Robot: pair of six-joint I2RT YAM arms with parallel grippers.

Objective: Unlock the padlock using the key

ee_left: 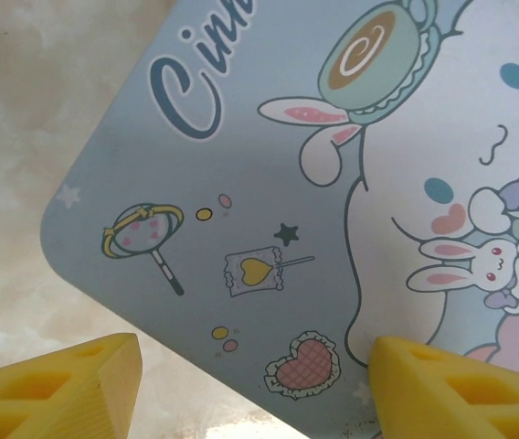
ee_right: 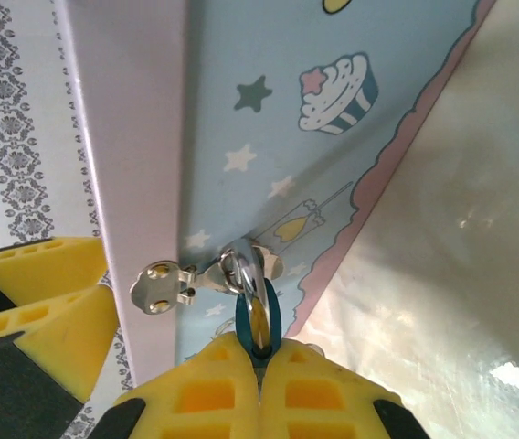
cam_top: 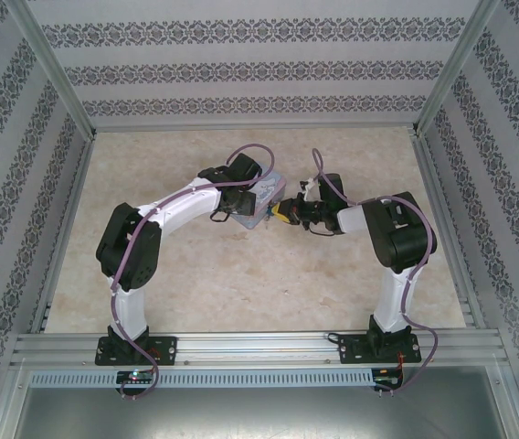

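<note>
The tin box (cam_top: 269,194) sits near the middle of the table (cam_top: 241,302), somewhat closer to the far edge than the near one, and both arms reach in to it from either side; the left gripper (ee_left: 255,352) hangs over the tin's cartoon-printed lid, its yellow fingers (ee_left: 58,389) spread wide, one over the bare table just off the tin's rounded corner, the other over the lid near a printed heart; whether either finger touches the lid I cannot tell.

In the right wrist view the right gripper (ee_right: 261,352) is at the tin's side wall, its two yellow fingertips pressed together and pinching the padlock (ee_right: 269,320), of which a narrow bluish strip shows between the pads; a silver loop (ee_right: 244,267) rises from it and passes through the metal hasp (ee_right: 162,285) fixed where the pale rim meets the blue printed wall; the padlock hangs just below that hasp, touching it through the loop; another yellow finger (ee_right: 36,283) shows beside the rim at the left edge of this view.
</note>
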